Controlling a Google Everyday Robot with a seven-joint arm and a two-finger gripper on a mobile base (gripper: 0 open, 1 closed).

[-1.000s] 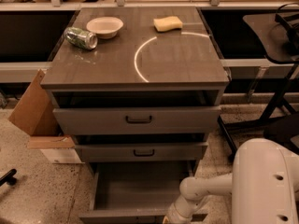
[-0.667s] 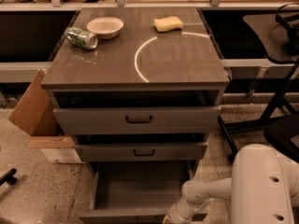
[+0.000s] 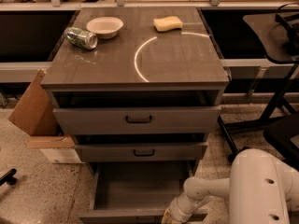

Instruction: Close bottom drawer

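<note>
Gripper low at frame btm, at front lip of bottom drawer, right of centre; open or closed: can't tell. Drawer pulled far out beneath middle drawer, plain grey box inside. Risk: off-centre push, so racking on rails and a jam; also slipping off smooth flat front, or arm trapped under middle drawer. Matte grey flat fronts w/ small dark bar handles on upper two; glossy cabinet top w/ crushed can, round bowl, yellow sponge.
</note>
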